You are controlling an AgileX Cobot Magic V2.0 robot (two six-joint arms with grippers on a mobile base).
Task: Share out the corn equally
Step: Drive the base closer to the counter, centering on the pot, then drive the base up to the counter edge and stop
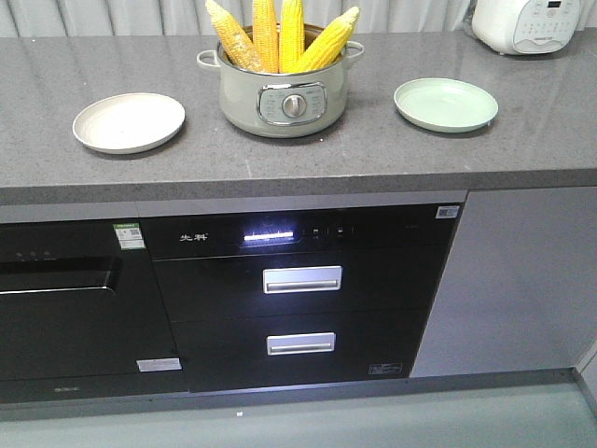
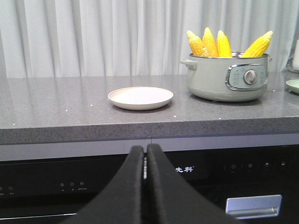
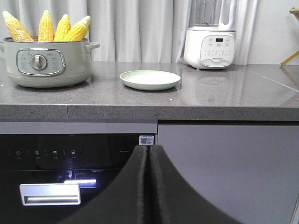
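Found corn [image 1: 278,37] upright in pot [image 1: 280,98], twelve o'clock on bench [image 1: 326,154]; judged stiff, light, slick, best pinched mid-cob; saw left tool [image 2: 145,156] and right tool [image 3: 149,156] pressed together, empty.

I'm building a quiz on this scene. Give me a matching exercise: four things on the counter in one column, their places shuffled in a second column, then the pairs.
1 corn
2 cream plate
3 green plate
4 white appliance

A left of the pot, bare
B back right of the counter
C standing in the pot
D right of the pot, bare

Pairs: 1-C, 2-A, 3-D, 4-B
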